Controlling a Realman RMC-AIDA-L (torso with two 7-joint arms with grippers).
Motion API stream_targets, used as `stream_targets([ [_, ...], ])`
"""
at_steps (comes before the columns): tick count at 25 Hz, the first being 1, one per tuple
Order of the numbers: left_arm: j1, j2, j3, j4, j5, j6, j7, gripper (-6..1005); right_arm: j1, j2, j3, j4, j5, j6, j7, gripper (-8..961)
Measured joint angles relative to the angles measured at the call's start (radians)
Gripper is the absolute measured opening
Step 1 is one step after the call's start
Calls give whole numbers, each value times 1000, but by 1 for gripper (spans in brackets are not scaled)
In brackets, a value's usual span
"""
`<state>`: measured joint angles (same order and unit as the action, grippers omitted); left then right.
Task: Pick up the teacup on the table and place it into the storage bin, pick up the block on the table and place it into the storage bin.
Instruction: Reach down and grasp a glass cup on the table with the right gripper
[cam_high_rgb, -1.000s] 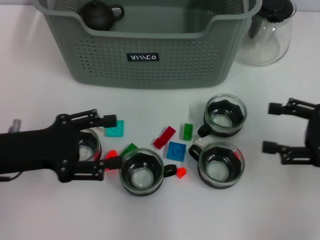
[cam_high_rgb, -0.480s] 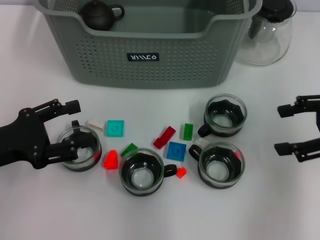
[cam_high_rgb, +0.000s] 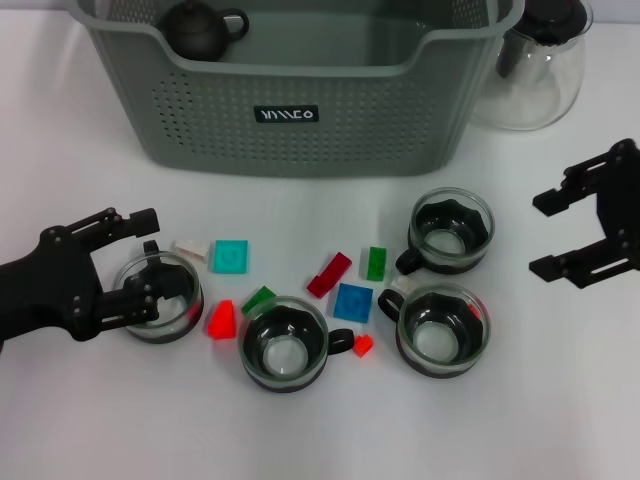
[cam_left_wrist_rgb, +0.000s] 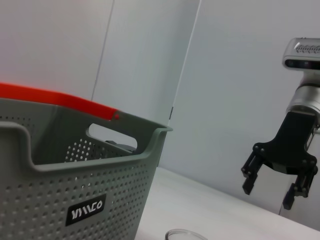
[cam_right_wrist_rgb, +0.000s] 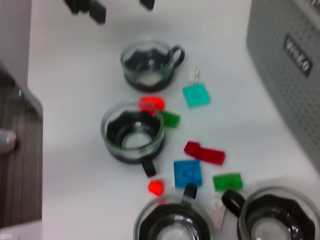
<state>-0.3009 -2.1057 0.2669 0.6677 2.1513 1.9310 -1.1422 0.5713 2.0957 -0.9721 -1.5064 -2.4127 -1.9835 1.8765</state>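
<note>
Risk is that the left gripper (cam_high_rgb: 132, 258), fingers spread well above the left teacup (cam_high_rgb: 160, 297) on the table, knocks the red block (cam_high_rgb: 221, 320) beside it; right gripper (cam_high_rgb: 572, 233) hangs open.

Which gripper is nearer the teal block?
Left. The left gripper is open well above the leftmost teacup, right beside the teal block. The right gripper hangs open at the table's far right, beyond two other cups.
</note>
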Motion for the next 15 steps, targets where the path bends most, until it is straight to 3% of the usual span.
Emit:
stream_targets([
  [9,0,-3,0,-10,1,-10,1,853,42,4,-231,-23,-99,37,89,621],
  [15,-4,-2,-1,-13,-5,-22,-1,852,74,5,-270,-26,-148,79,151,538],
])
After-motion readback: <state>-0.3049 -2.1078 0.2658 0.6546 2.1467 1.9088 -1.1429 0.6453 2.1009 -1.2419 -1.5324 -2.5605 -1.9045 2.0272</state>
